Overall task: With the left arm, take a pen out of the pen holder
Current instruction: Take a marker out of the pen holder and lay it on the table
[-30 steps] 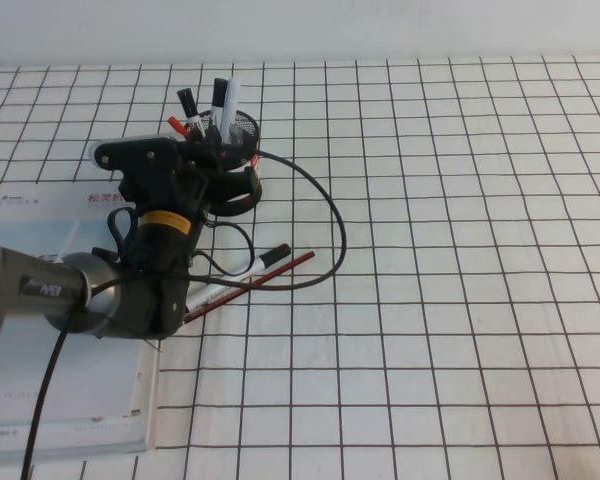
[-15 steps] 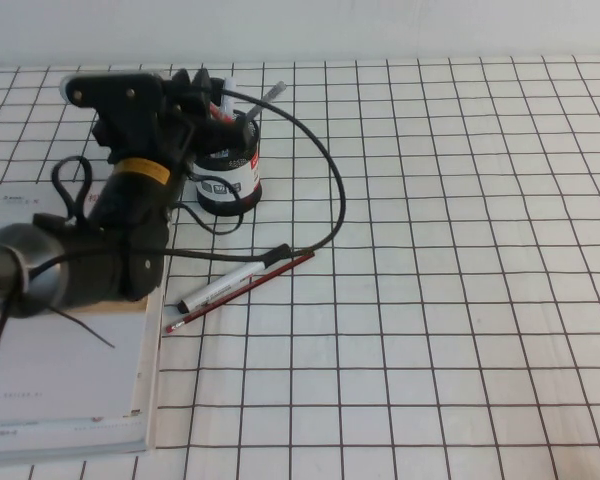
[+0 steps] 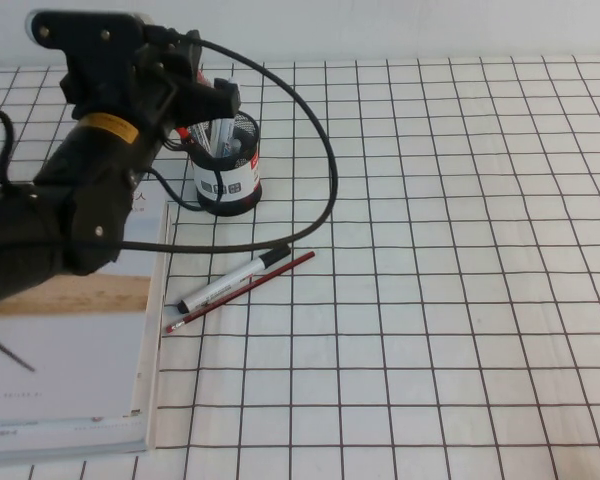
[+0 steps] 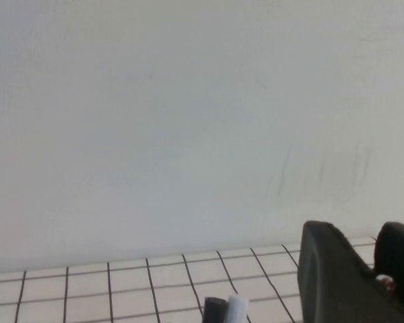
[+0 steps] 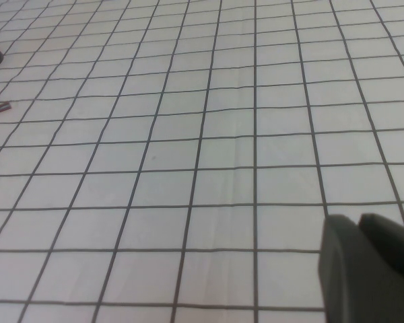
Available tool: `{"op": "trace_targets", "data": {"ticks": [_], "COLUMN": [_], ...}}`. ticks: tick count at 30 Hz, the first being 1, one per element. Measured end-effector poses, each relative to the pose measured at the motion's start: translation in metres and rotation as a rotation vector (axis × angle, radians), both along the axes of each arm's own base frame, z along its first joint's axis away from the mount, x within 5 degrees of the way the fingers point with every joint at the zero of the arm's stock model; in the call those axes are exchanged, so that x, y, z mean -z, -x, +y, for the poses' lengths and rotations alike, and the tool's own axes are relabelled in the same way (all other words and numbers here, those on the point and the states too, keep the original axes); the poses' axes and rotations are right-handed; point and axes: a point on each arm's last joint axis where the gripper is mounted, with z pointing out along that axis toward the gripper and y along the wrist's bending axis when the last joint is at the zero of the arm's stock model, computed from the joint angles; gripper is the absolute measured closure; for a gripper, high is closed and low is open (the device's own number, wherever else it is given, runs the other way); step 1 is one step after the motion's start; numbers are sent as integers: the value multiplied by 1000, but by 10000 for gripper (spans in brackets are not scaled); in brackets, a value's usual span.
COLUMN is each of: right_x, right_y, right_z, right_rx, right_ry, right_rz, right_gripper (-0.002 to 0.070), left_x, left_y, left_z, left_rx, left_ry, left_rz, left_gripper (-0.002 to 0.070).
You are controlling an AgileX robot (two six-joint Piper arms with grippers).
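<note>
The left hand (image 3: 218,100) hangs just above the mesh pen holder (image 3: 228,178), which stands far left on the tabletop (image 3: 430,300); whether it is grasping a pen (image 3: 223,135) I cannot tell. The pens there seem light, stiff and smooth, so the upper barrel is best to take. The right hand (image 5: 370,269) is over bare grid, and its state I cannot tell.

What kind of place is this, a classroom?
More likely a robot test bench: a grid-marked table, a pen holder, and a bare white wall. The left pincer hangs above the holder; the right pincer hovers over the table.
</note>
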Motion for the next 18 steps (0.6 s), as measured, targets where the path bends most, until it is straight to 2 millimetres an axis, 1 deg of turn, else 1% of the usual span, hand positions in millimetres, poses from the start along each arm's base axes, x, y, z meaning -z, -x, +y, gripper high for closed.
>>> {"op": "trace_targets", "data": {"ticks": [4,7,8,13,15,18], "right_x": [0,0,0,0,0,0], "right_y": [0,0,0,0,0,0], "right_z": [0,0,0,0,0,0], "right_rx": [0,0,0,0,0,0], "right_ry": [0,0,0,0,0,0], "right_rz": [0,0,0,0,0,0], "right_gripper": [691,691,691,691,691,691], "left_x": [-15,-26,-27,-47,-61,-74], "left_y": [14,21,23,28,29,31], "left_z": [3,2,0,-3,-4,-4], "left_rx": [38,88,111,182,204,236], "left_ry": [-38,-101,-141,-272,-321,-388], "left_rz": [78,196,262,480,546,647], "left_gripper": [570,570,570,570,570,570]}}
